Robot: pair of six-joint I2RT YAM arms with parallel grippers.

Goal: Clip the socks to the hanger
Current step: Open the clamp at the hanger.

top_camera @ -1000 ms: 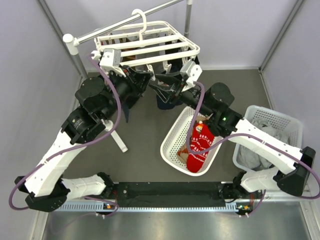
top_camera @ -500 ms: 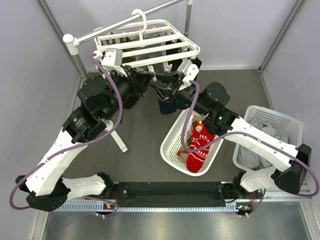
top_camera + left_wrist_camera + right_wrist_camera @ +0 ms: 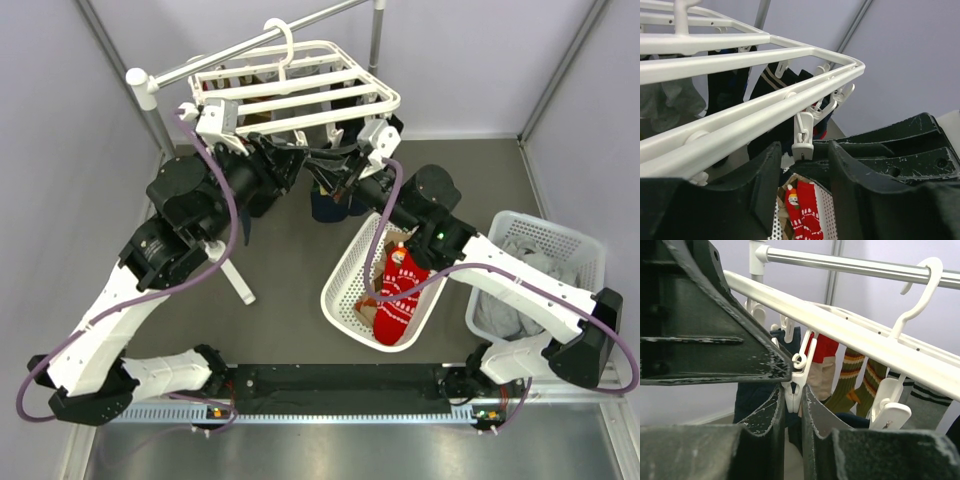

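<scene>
The white hanger (image 3: 300,88) hangs by its hook from a metal rail. Both grippers are at its front bar. My left gripper (image 3: 297,160) is open, its fingers either side of a dangling clip (image 3: 803,144) without touching it. My right gripper (image 3: 325,172) is shut on a white clip (image 3: 795,387) under the same bar. A navy sock (image 3: 330,205) hangs just below the grippers and shows behind the clip in the right wrist view (image 3: 752,395); I cannot tell what holds it. A red sock with white snowflakes (image 3: 398,290) lies in the white basket (image 3: 340,275).
A second white basket (image 3: 592,250) at the right holds grey laundry (image 3: 510,290). Olive striped socks (image 3: 855,372) and other socks hang from clips further back. The rail's stand (image 3: 238,280) reaches the floor at the left. Walls close in on both sides.
My right gripper has stayed at the hanger's front bar. The left wrist has shifted slightly away from it. The navy sock has shifted a little to the left.
</scene>
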